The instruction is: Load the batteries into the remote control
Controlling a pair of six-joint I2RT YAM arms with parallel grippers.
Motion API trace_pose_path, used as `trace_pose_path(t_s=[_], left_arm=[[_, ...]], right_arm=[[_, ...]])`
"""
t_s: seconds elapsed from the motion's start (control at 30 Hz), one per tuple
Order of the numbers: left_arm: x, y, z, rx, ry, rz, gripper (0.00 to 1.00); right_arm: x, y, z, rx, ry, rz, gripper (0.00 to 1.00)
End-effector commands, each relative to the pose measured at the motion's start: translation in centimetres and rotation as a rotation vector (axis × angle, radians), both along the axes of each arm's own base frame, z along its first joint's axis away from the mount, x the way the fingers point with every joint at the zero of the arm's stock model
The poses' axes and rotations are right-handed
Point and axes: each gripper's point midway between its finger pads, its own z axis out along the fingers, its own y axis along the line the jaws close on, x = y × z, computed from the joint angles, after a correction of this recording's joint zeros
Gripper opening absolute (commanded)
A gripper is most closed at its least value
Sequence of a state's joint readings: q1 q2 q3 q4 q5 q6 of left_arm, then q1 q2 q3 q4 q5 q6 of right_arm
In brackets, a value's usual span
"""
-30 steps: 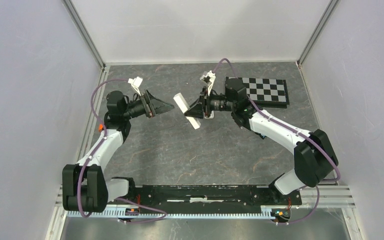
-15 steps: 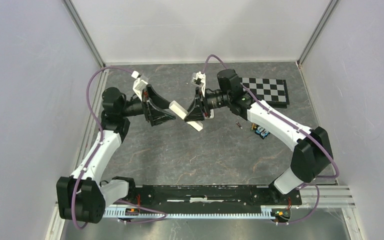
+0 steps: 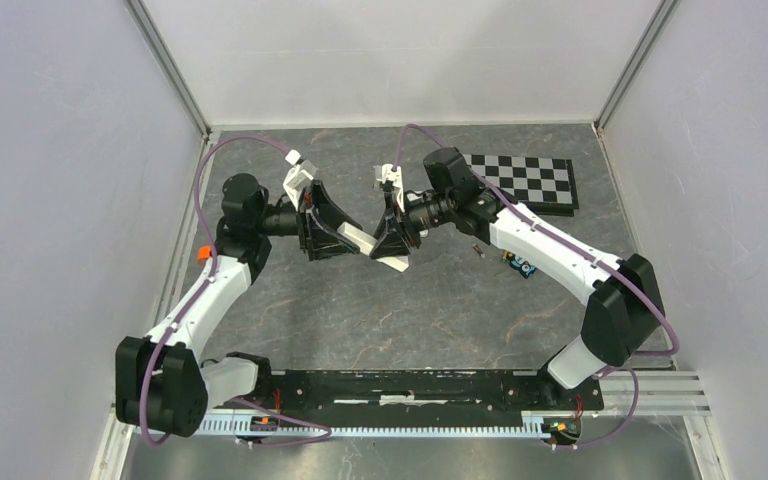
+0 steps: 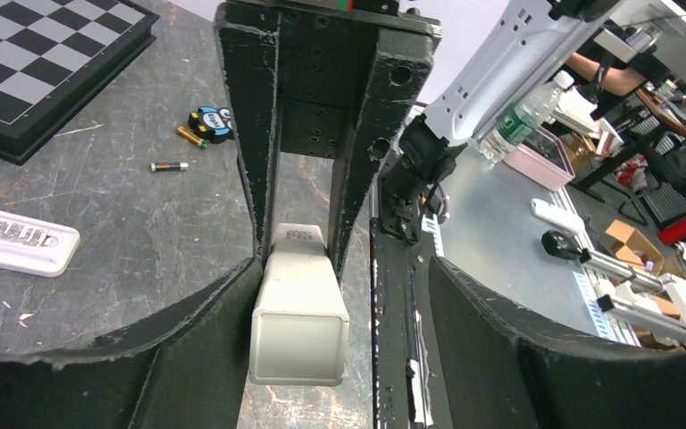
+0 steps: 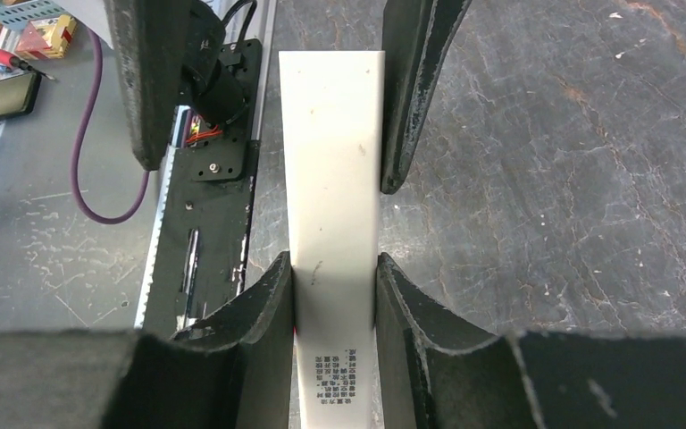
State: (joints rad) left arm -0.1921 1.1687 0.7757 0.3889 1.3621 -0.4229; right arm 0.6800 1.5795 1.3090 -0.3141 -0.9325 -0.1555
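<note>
My right gripper (image 5: 333, 268) is shut on the white remote control (image 5: 332, 134) and holds it above the table, plain back with small print facing the camera. My left gripper (image 4: 339, 286) is open around the remote's (image 4: 299, 308) free end. One of its fingers (image 4: 223, 304) touches the remote's side and the other stands apart. In the top view both grippers meet at mid-table, left (image 3: 345, 235) and right (image 3: 388, 240), with the remote (image 3: 362, 240) between them. The batteries lie on the table to the right: one loose (image 4: 170, 166), another beside a small owl-shaped thing.
A checkerboard (image 3: 525, 180) lies at the back right. A slim white bar with a barcode label (image 4: 18, 239) rests on the table near it; it is hidden under the right arm in the top view. Grey walls close in three sides. A black rail (image 3: 410, 385) runs along the near edge.
My left gripper moved right until its jaws came around the remote's end, and they have narrowed. The right gripper brought the remote slightly nearer, still gripped.
</note>
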Motion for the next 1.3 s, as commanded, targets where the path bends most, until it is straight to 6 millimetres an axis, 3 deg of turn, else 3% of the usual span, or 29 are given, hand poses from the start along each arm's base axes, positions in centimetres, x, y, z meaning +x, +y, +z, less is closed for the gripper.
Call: trace_pose_path(t_s=[0.0, 0.1, 0.17, 0.33, 0.67, 0.83, 1.03, 1.27], left_arm=[[-1.6, 0.2, -0.4, 0.007, -0.097, -0.070, 0.72], [-1.5, 0.3, -1.1, 0.023, -0.098, -0.061, 0.56], [-1.5, 0.4, -1.6, 0.038, -0.104, -0.053, 0.52], [-1.2, 0.6, -2.4, 0.078, -0.108, -0.031, 0.62], [-1.2, 0.4, -1.9, 0.084, -0.128, -0.035, 0.69], [-1.3, 0.3, -2.3, 0.097, -0.134, -0.023, 0.67], [-1.3, 0.2, -2.5, 0.101, -0.137, -0.022, 0.47], [-1.8, 0.2, -2.0, 0.088, -0.158, -0.043, 0.16]], right_arm=[[0.3, 0.5, 2.7, 0.046, -0.074, 0.029, 0.16], [0.3, 0.5, 2.5, 0.040, -0.072, 0.028, 0.15], [0.3, 0.4, 2.5, 0.039, -0.080, 0.026, 0.15], [0.3, 0.4, 2.4, 0.029, -0.095, 0.020, 0.14], [0.1, 0.7, 1.7, -0.003, -0.117, 0.011, 0.14], [-0.2, 0.9, 1.7, -0.012, -0.128, 0.012, 0.13], [-0.5, 1.2, 1.8, -0.016, -0.123, 0.025, 0.13], [-0.5, 1.3, 1.8, -0.021, -0.114, 0.020, 0.13]])
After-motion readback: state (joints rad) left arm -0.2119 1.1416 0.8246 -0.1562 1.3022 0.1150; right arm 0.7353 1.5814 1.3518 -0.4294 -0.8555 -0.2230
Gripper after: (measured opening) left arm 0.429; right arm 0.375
